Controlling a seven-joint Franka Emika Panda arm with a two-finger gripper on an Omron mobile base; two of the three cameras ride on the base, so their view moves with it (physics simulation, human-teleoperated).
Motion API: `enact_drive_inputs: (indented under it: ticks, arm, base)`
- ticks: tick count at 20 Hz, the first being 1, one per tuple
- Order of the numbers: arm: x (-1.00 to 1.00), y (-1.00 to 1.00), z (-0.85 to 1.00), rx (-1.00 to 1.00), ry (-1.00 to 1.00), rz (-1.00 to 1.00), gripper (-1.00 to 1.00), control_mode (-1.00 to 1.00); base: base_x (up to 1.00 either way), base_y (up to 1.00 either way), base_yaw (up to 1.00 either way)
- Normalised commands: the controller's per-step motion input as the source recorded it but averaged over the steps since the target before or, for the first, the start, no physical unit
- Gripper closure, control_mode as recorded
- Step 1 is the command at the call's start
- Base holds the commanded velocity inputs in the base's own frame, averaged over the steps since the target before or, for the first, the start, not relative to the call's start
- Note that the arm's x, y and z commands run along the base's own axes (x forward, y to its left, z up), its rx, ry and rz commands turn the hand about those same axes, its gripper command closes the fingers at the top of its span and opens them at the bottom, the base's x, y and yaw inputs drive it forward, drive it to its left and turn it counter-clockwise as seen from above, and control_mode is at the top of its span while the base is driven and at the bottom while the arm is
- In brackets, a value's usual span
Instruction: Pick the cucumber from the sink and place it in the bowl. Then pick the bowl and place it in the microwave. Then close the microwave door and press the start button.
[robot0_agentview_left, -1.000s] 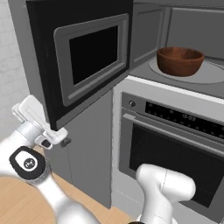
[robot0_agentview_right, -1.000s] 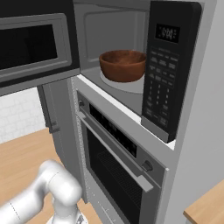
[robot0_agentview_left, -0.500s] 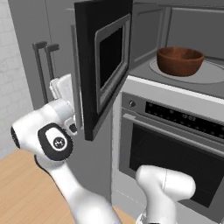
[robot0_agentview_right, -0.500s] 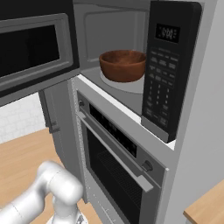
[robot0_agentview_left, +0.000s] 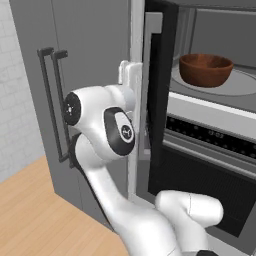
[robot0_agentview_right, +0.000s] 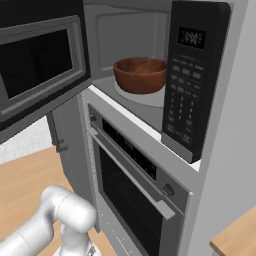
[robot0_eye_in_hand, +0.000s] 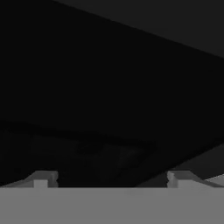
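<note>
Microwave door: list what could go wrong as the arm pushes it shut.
1. The end effector is open and pressed close against the door, with nothing gripped; it might slide off the panel.
2. The door is still ajar, so it may stop short of latching.

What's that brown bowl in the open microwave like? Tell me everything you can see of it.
The bowl is large, round and deep, of dark reddish-brown wood with a faint grain and a thick rim. It stands upright inside the microwave, resting on the round pale turntable plate, roughly at its middle. The keypad strip stands to its right in the right base view. Nothing else touches it. Its inside looks dark, and the pictures do not show whether anything lies in it.
</note>
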Motion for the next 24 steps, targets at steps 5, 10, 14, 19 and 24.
enact_drive_inputs:
  ticks: [5, 10, 14, 19, 24]
  arm:
    - [-0.43, -1.0, 0.0, 0.43, -0.38, 0.0, -1.0, -1.0]
    - [-0.1, -1.0, 0.0, 0.39, -0.32, 0.0, -1.0, -1.0]
    - [0.04, -1.0, 0.0, 0.33, -0.26, -0.01, -1.0, -1.0]
    - [0.33, -0.87, 0.0, 0.27, -0.23, -0.02, -1.0, -1.0]
    - [0.7, -0.43, 0.0, 0.2, -0.16, 0.0, -1.0, -1.0]
  base:
    - [0.0, 0.0, 0.0]
    - [0.0, 0.0, 0.0]
    - [0.0, 0.0, 0.0]
    - [0.0, 0.0, 0.0]
    - [0.0, 0.0, 0.0]
